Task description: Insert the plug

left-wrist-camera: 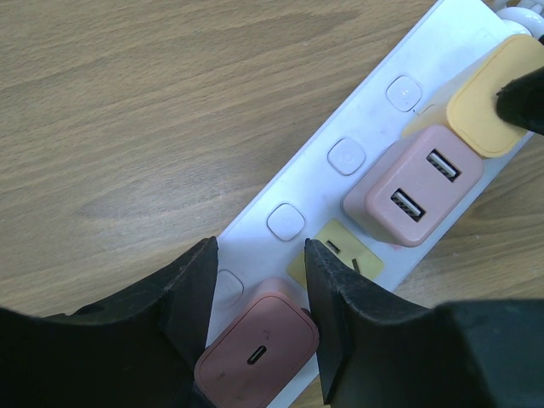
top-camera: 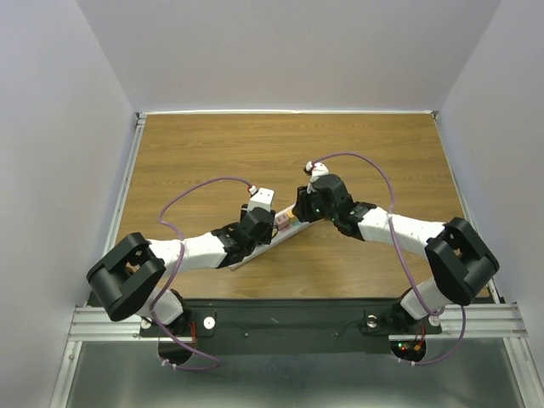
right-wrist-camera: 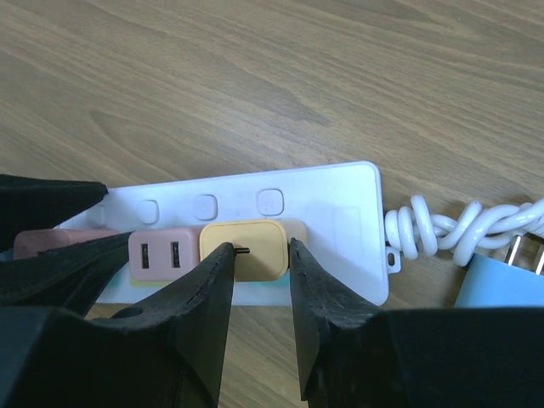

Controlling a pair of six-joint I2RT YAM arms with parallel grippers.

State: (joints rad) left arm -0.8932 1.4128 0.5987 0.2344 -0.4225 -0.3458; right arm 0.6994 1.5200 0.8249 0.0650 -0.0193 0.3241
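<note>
A white power strip (left-wrist-camera: 365, 110) lies on the wooden table, also in the right wrist view (right-wrist-camera: 331, 200) and the top view (top-camera: 240, 263). My left gripper (left-wrist-camera: 259, 246) is shut on a salmon-pink USB-C plug (left-wrist-camera: 255, 353) that sits on the strip's near end. Beside it is a free yellow socket (left-wrist-camera: 344, 255). A pink two-port charger (left-wrist-camera: 416, 187) and a yellow plug (right-wrist-camera: 246, 251) sit further along. My right gripper (right-wrist-camera: 257, 248) is shut on the yellow plug, its fingertips on either side of it. In the top view both grippers, left (top-camera: 270, 228) and right (top-camera: 299, 212), meet over the strip.
The strip's coiled white cord (right-wrist-camera: 433, 229) lies off its far end, next to a light blue object (right-wrist-camera: 501, 285) with metal prongs. White walls close in the table on three sides.
</note>
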